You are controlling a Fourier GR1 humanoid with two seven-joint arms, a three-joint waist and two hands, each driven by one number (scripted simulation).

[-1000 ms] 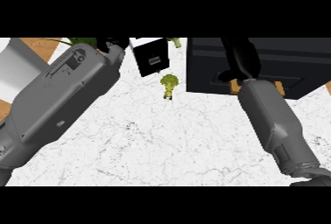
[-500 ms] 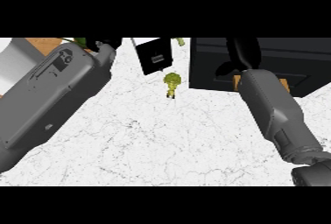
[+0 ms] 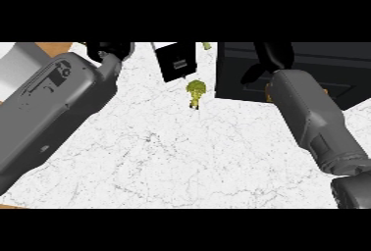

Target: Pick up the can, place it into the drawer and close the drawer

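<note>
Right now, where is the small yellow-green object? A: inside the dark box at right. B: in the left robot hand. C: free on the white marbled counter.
C: the small yellow-green object stands on the white marbled counter, clear of the left robot hand and the right robot hand.

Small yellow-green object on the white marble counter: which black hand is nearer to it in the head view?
Right. The right hand shows in front of the black box, just right of the small yellow-green object; the left hand is farther off, up-left of it.
</note>
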